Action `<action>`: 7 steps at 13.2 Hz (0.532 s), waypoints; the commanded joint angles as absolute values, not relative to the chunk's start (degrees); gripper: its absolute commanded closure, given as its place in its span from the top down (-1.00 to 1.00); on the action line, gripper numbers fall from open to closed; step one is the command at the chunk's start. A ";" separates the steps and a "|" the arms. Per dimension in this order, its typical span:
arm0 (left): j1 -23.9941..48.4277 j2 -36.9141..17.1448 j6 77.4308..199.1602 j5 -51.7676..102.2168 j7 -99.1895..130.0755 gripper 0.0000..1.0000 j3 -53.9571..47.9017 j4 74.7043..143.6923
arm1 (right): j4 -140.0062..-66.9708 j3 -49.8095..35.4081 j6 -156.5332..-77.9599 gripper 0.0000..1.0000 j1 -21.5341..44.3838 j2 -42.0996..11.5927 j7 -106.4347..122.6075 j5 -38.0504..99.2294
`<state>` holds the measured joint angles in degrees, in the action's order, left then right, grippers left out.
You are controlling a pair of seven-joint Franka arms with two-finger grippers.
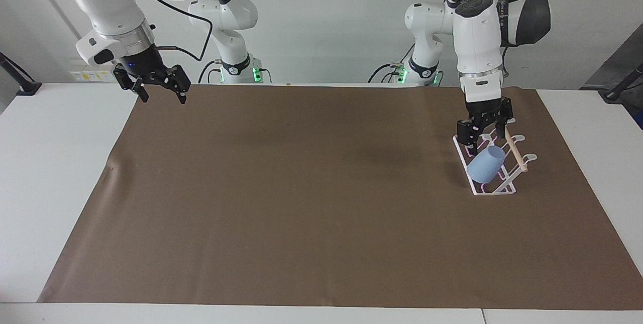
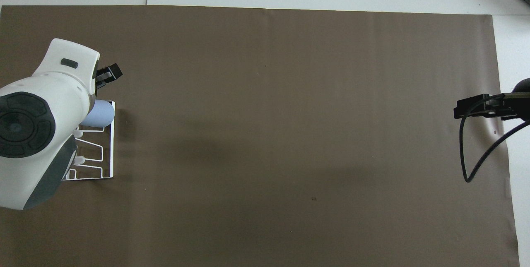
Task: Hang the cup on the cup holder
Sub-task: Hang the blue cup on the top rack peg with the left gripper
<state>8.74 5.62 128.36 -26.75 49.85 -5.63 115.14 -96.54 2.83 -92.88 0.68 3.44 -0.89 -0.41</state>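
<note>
The light blue cup (image 1: 486, 165) hangs tilted on a prong of the white wire cup holder (image 1: 495, 192), at the end farther from the robots, just below the wooden dowel (image 1: 516, 153). It also shows in the overhead view (image 2: 97, 114) on the cup holder (image 2: 111, 151). My left gripper (image 1: 481, 135) is open and empty, pointing down just above the cup holder and clear of the cup. In the overhead view only one of its fingers (image 2: 109, 72) shows past the wrist. My right gripper (image 1: 162, 97) is open and empty, waiting in the air over the brown mat's side edge at the right arm's end.
A brown mat (image 1: 311, 188) covers most of the white table (image 1: 55, 163). The cup holder stands on the mat at the left arm's end. The right gripper's cable (image 2: 476, 151) hangs over the mat's edge.
</note>
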 commanded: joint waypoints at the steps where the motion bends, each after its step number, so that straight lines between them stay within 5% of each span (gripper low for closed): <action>1: 8.96 5.54 126.66 -20.50 40.46 1.00 -5.10 110.93 | -98.44 2.90 -92.20 1.00 0.88 5.10 0.09 -1.32; 7: 6.51 4.92 109.98 -7.13 12.96 1.00 -4.48 98.19 | -98.44 2.90 -91.76 1.00 0.88 5.27 0.09 -1.75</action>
<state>8.07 5.74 115.53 -10.51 20.61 -4.39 102.58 -96.90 2.83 -92.14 0.68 3.75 -0.89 -0.41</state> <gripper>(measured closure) 0.000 0.000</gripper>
